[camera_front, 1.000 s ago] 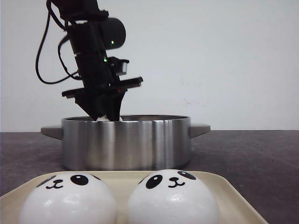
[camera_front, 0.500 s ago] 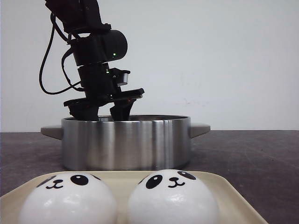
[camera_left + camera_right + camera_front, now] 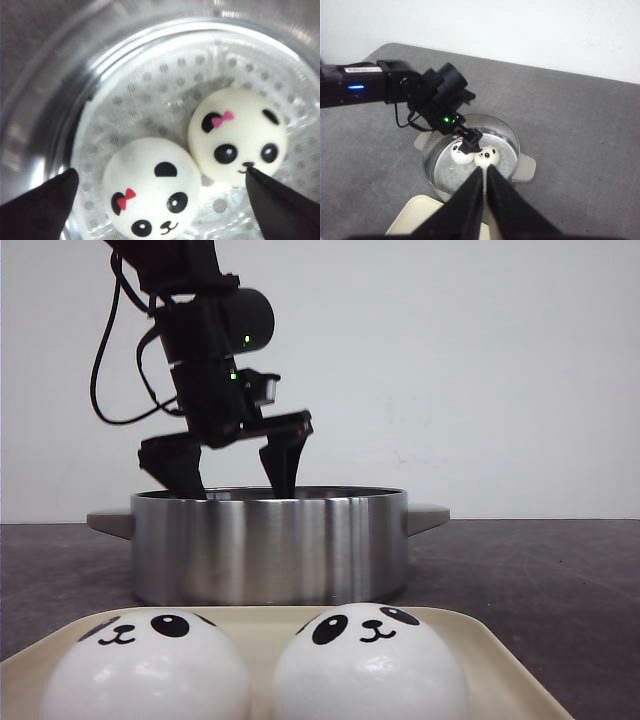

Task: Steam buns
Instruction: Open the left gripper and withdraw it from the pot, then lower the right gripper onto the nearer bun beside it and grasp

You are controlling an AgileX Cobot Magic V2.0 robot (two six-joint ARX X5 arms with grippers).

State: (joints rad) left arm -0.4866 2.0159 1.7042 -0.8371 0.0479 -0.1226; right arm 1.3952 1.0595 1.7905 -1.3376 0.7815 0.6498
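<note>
From the front I see two white panda-faced buns (image 3: 255, 665) on a cream tray (image 3: 500, 660); the steel pot's (image 3: 270, 545) wall hides its inside. My left wrist view shows two bow-marked buns (image 3: 192, 165) on the perforated liner, left gripper (image 3: 232, 468) spread wide, empty. Right gripper (image 3: 484, 175) pressed together, empty.

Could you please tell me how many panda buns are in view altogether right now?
4: two sit side by side in the steel pot, one beside the other, and two sit on the cream tray, left and right.
</note>
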